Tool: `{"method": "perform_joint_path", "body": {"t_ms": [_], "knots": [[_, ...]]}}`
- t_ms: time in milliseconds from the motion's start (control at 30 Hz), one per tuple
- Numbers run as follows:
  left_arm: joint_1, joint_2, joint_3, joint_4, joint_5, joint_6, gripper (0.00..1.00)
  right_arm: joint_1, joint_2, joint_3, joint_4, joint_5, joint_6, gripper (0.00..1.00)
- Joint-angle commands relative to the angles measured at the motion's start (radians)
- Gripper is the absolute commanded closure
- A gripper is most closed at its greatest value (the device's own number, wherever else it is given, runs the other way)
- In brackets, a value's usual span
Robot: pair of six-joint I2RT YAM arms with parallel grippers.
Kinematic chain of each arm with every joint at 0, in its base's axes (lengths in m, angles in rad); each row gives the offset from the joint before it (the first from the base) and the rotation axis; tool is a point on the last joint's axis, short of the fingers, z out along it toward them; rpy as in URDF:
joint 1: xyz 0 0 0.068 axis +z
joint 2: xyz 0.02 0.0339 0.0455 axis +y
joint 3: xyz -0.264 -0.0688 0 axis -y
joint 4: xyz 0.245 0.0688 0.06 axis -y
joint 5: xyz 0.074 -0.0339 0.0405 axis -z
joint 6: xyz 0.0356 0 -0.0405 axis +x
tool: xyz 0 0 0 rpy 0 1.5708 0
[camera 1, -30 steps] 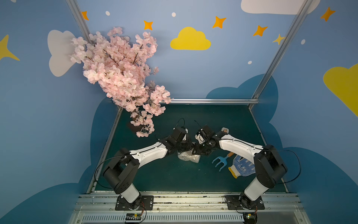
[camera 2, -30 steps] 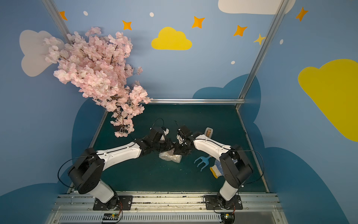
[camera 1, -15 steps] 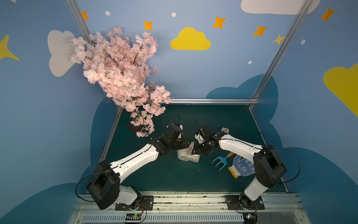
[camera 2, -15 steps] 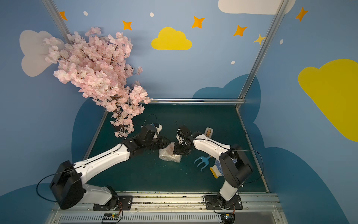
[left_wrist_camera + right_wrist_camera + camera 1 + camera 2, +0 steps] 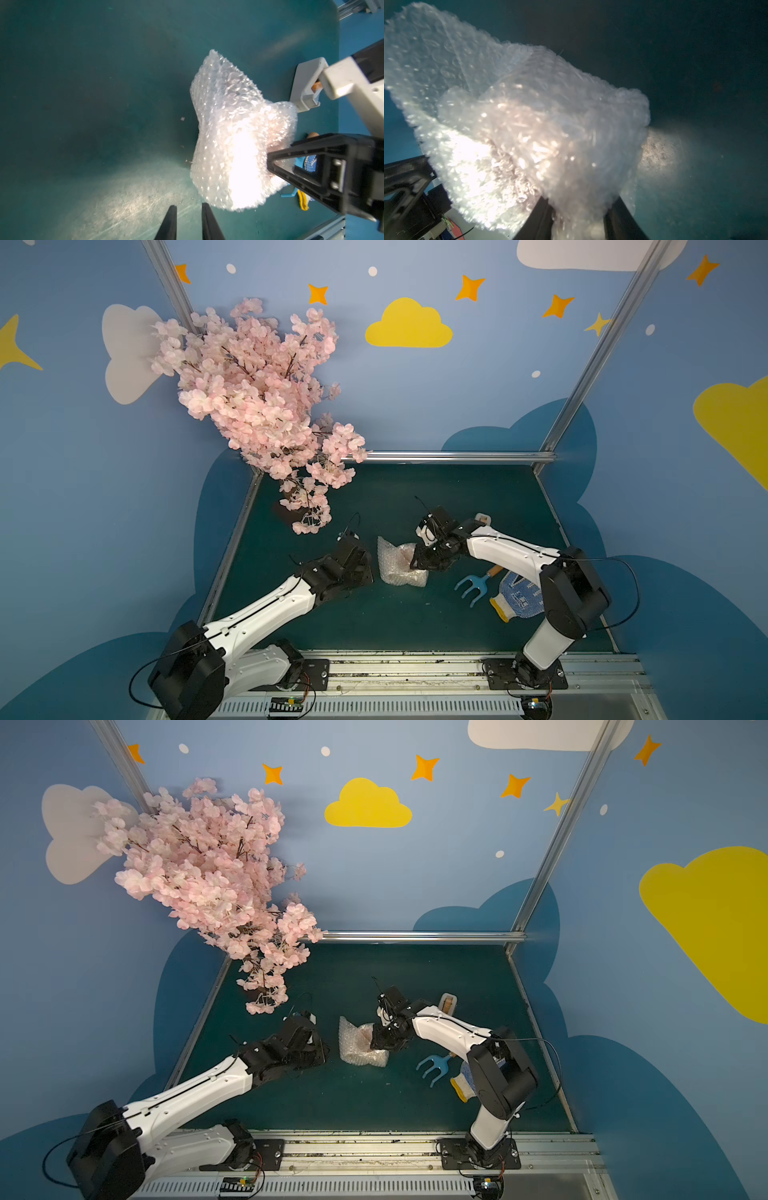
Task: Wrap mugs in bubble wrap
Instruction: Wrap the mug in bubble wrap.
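Note:
The bubble wrap lies bunched into a lumpy bundle in the middle of the green mat. The mug is hidden inside it; only a pinkish tint shows through the plastic. My right gripper reaches in from the right and is shut on a thick fold of the wrap, which fills the space between its fingers. My left gripper hovers just left of the bundle, clear of it. Its jaws stand narrowly open with only mat between them.
A blue hand rake and a dotted work glove lie right of the bundle, under my right arm. A white tape dispenser stands behind that arm. A pink blossom tree overhangs the back left corner.
My left gripper has let go of the bundle and drawn back to the left and toward the front, its jaws now apart. My right gripper has kept its hold in place.

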Motion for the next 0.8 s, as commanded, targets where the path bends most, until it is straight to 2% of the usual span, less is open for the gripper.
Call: {"method": "perform_joint_path", "body": {"t_ms": [0,767], "knots": [[0.004,0.044,0.019,0.055,0.042,0.016,0.79,0.013,0.041,-0.003,-0.051,0.031,-0.016,0.64],[-0.003,0.196,0.104,0.173,0.179,0.033,0.78,0.014,0.039,-0.017,-0.035,0.027,-0.006,0.63]]}}
